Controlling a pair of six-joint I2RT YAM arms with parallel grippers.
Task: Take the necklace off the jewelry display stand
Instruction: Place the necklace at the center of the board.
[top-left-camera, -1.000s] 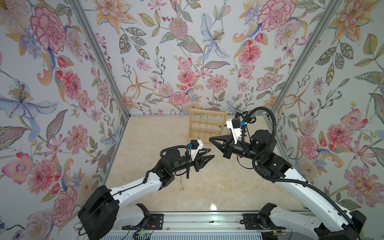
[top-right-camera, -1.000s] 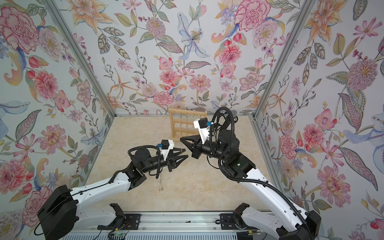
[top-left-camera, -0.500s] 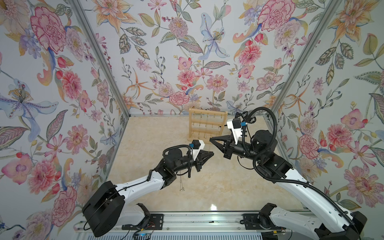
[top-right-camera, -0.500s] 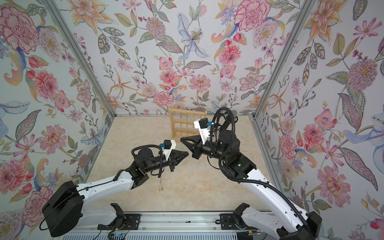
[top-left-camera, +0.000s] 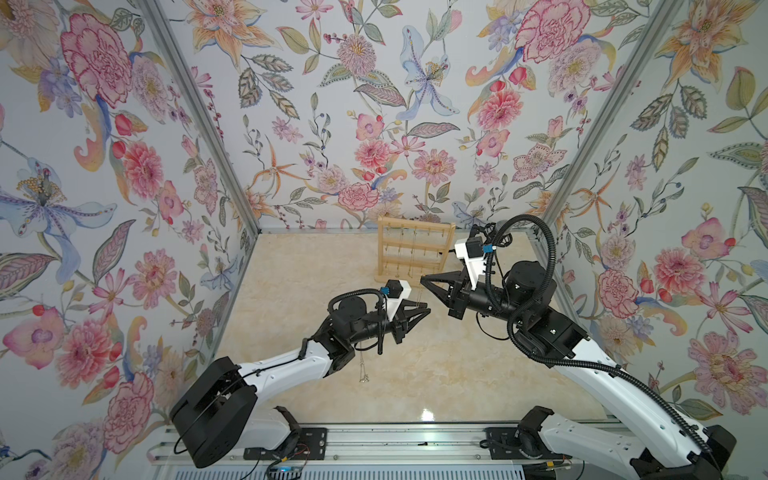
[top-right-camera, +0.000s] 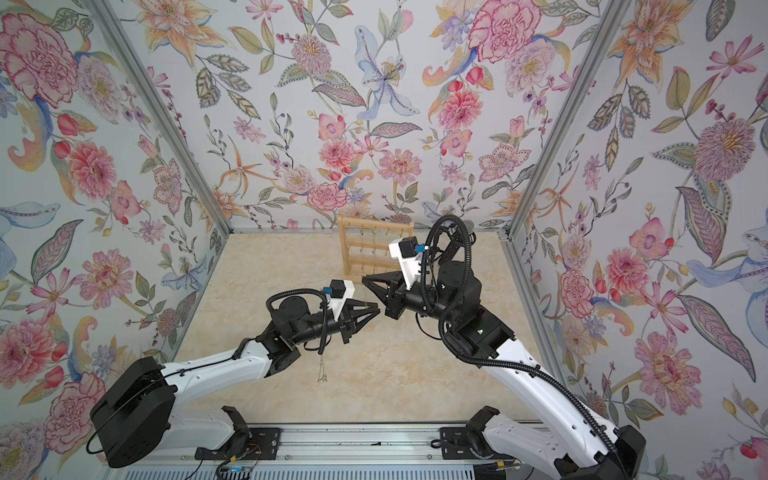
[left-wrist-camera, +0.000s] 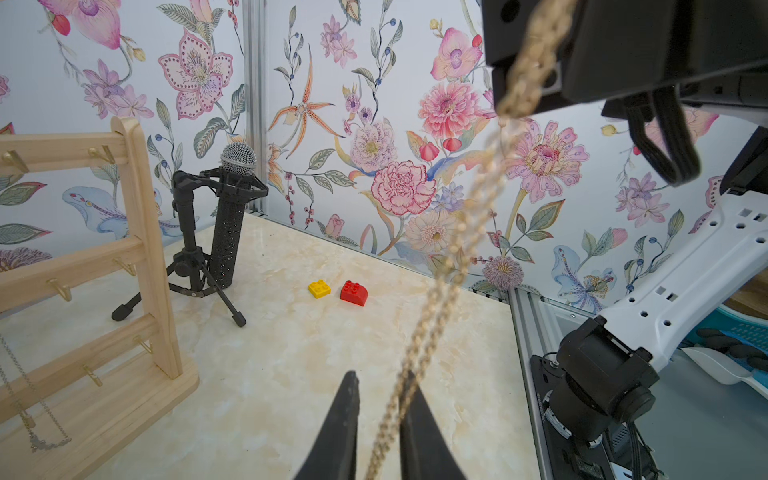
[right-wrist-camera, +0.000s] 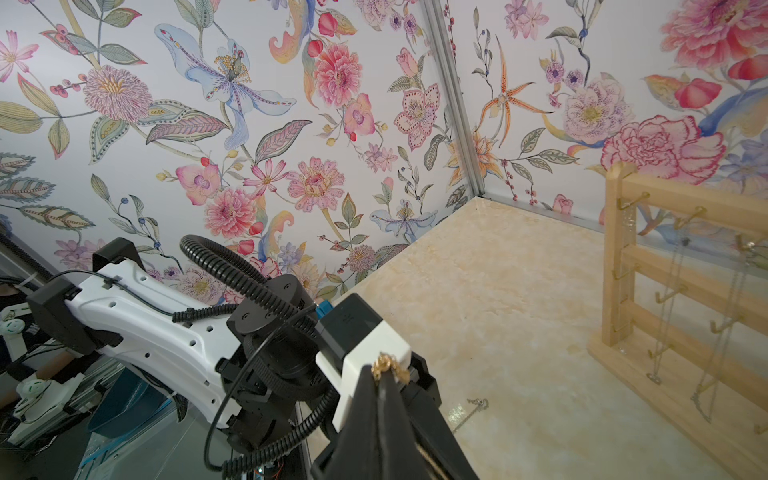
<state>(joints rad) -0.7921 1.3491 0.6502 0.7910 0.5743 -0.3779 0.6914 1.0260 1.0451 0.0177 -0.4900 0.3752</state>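
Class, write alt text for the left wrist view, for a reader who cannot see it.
A gold necklace chain runs from the top edge down between the left gripper's narrowly parted tips. Behind, on the marble-look table: wooden jewelry display stand, black microphone, yellow brick, red brick.

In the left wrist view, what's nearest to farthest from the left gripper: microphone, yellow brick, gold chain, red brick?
1. Gold chain, passing through the left gripper.
2. Red brick, on the table.
3. Yellow brick, beside it.
4. Microphone, beside the wooden stand.
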